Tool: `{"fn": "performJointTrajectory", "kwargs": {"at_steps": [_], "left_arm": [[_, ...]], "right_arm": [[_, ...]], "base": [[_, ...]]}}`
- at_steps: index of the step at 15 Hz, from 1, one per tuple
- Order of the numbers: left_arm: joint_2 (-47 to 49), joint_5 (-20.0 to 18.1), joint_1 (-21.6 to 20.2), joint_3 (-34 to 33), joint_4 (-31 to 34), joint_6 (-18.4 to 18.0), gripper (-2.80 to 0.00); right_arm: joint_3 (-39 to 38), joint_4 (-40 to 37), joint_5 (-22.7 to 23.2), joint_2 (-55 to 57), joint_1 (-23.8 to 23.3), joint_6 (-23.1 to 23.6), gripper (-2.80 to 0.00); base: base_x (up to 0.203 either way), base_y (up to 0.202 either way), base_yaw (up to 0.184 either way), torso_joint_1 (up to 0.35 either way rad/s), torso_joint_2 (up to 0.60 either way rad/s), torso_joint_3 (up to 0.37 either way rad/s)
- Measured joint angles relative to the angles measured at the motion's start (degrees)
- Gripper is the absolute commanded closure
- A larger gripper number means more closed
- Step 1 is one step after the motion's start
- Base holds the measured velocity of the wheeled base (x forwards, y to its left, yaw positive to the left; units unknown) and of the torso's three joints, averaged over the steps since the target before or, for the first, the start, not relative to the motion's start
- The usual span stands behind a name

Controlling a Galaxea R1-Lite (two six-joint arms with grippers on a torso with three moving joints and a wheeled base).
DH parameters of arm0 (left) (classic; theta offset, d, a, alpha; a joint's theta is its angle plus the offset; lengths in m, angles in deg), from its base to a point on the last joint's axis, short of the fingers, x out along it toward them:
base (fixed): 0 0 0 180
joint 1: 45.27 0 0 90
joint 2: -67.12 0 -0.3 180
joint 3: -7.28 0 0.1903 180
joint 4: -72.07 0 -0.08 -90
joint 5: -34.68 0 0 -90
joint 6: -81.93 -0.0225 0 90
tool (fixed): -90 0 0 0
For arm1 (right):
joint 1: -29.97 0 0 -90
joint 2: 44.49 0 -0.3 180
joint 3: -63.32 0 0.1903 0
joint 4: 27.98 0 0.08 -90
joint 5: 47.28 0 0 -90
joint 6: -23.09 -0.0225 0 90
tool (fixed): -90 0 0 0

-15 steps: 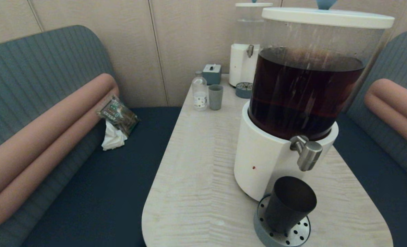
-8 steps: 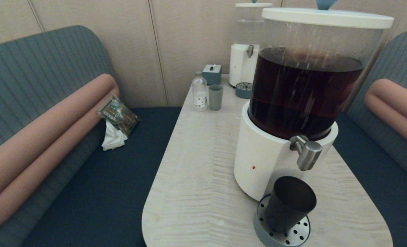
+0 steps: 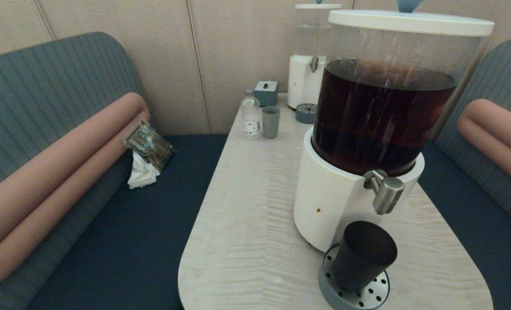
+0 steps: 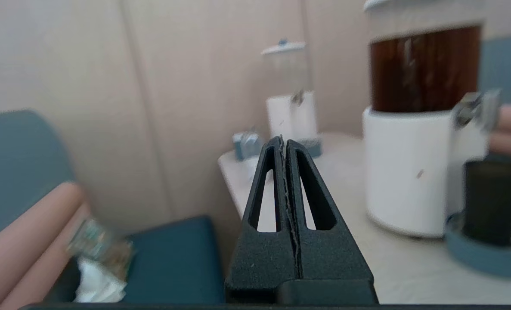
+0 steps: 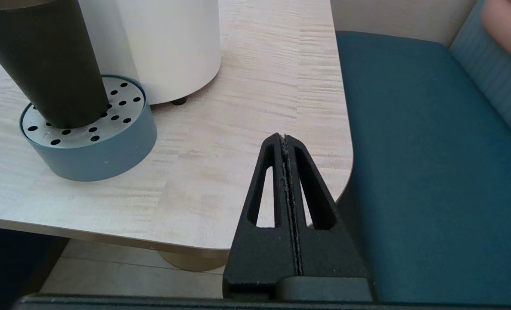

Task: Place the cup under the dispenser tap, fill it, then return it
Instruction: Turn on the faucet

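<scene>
Booth table (image 3: 246, 224), pale wood: cup (image 3: 363, 256) upright on drip tray (image 3: 378, 295), just beneath dispenser tap (image 3: 386, 196), contents unreadable. Left gripper (image 4: 283, 142) and right gripper (image 5: 283, 140): fingers together, empty, both away from cup. Return apparently outstanding.
</scene>
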Motion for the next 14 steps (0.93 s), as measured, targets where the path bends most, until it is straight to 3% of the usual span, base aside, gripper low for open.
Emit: {"fn": "performJointTrajectory", "kwargs": {"at_steps": [5, 8, 11, 14], "left_arm": [[-3.24, 5.81, 0.0, -1.19, 10.91, -6.99, 0.0], [-3.45, 13.52, 0.02, -1.26, 22.19, -12.89, 0.0], [-3.55, 18.03, 0.0, -1.26, 31.2, -14.17, 0.0], [-3.55, 18.23, 0.02, -1.26, 32.9, -13.54, 0.0]], "right_arm": [[0.0, -0.04, 0.0, 0.0, 0.01, 0.0, 0.0], [0.0, -0.02, 0.0, 0.0, 0.01, 0.01, 0.0], [0.0, -0.02, 0.0, 0.0, 0.02, -0.01, 0.0], [0.0, -0.02, 0.0, 0.0, 0.02, -0.02, 0.0]], "base": [[0.0, 0.0, 0.0, 0.0, 0.0, 0.0], [0.0, 0.0, 0.0, 0.0, 0.0, 0.0], [0.0, 0.0, 0.0, 0.0, 0.0, 0.0], [0.0, 0.0, 0.0, 0.0, 0.0, 0.0]]}}
